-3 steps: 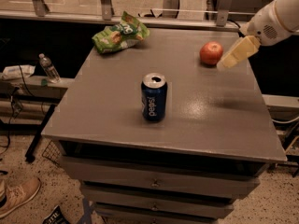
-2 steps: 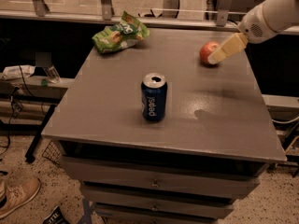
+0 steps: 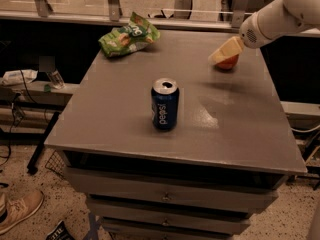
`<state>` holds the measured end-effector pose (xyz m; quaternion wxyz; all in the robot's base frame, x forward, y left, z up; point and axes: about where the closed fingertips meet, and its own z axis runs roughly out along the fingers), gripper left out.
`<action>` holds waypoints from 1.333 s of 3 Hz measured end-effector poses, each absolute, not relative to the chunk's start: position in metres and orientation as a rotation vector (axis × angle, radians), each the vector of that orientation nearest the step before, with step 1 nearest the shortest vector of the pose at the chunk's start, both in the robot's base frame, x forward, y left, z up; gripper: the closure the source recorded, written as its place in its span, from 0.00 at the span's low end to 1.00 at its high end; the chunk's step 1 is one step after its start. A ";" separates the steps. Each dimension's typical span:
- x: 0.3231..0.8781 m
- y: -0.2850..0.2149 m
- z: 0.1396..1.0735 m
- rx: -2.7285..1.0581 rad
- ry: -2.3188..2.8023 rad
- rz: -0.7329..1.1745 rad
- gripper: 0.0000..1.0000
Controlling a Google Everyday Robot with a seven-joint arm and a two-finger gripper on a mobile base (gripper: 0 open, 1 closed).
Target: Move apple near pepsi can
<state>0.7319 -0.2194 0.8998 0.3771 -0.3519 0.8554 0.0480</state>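
High front view down onto table (image 3: 120,109), tool (image 3: 221,57) upper right

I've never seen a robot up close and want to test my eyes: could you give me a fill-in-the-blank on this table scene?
1. The robot's cream-coloured claw partly covers the round red-orange ____ at the far side.
2. The dark blue pepsi can with a silver top stands ____ near the middle of the grey table.
3. The crumpled snack bag at the far corner is ____.
Missing words: apple; upright; green.
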 end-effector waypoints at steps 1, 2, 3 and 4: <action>0.744 -0.211 0.884 -0.869 2.211 0.122 0.00; 0.752 -0.207 0.870 -0.854 2.238 0.126 0.02; 0.755 -0.204 0.862 -0.849 2.254 0.129 0.23; 0.755 -0.203 0.856 -0.852 2.261 0.139 0.47</action>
